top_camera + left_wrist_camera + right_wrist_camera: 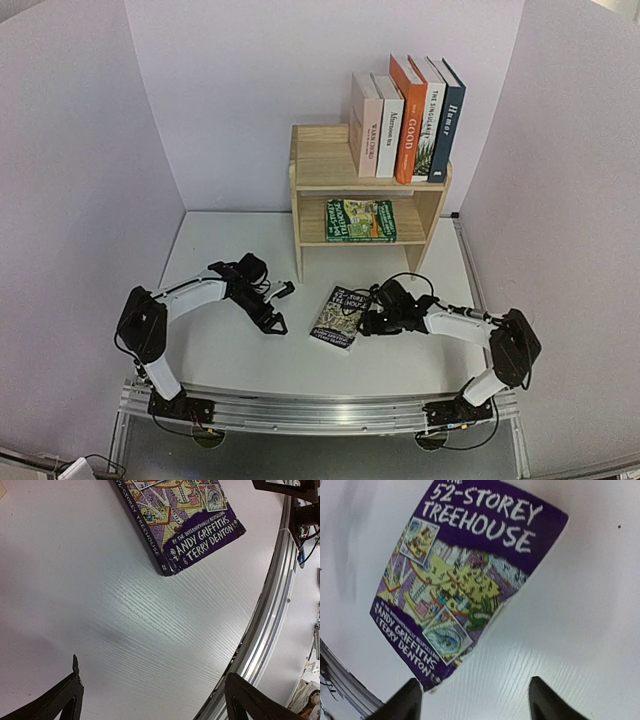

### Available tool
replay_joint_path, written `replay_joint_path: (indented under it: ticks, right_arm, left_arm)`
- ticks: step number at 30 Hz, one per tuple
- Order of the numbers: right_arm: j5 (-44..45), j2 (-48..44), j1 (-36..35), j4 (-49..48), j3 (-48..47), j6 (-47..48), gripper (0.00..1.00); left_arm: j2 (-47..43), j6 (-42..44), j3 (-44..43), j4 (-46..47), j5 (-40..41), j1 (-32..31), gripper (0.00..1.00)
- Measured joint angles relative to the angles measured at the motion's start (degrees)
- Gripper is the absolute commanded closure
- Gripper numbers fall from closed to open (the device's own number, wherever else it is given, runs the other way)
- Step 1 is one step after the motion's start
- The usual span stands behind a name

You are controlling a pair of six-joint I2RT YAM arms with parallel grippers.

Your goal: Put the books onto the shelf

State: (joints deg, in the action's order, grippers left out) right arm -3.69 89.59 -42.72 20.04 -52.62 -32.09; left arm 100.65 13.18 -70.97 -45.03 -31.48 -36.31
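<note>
Left and right jaws apart, empty, off purple paperback [465, 580]

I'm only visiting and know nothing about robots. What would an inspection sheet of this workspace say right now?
Surface: white table with a faint grain.
Job's things: the wooden shelf carries five upright books on its top tier. A green book lies flat on the lower tier. A purple paperback lies flat on the table, not yet shelved.
Clutter: nothing seen.
End effectors: left end effector is open and empty above the table. Right end effector is open beside the purple paperback, not holding it.
Cables: black cables loop over the right arm's wrist.
Surroundings: plain white walls on three sides and a metal rail at the near edge.
</note>
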Motion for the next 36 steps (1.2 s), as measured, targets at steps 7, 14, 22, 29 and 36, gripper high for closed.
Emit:
replay_joint_path:
  ticks: [7,14,22,29,36]
  right_arm:
    - [2.0,10.4,1.7,-3.2,-6.6,-9.8,0.17]
    - [1.7,19.8,2.6,-6.0,-12.5,-16.2,1.00]
    - [0.1,18.1,2.2,-14.1,-9.2,-11.5,1.00]
    - [-1.2,13.5,-4.8,-14.1,-9.0,3.7,1.00]
    - [-3.3,11.3,-9.4,-14.9,-8.8,12.4,1.00]
  left_arm:
    - [0.9,-0.2,-0.4,1.0,0.6,-0.4,0.01]
    - [0.9,-0.1,-0.4,1.2,1.1,-0.4,0.01]
    - [0.9,0.9,-0.5,1.1,1.7,-0.4,0.00]
    - [0.8,3.9,-0.5,2.2,1.7,-0.4,0.00]
    - [1.1,5.1,0.2,7.7,1.4,-0.1,0.00]
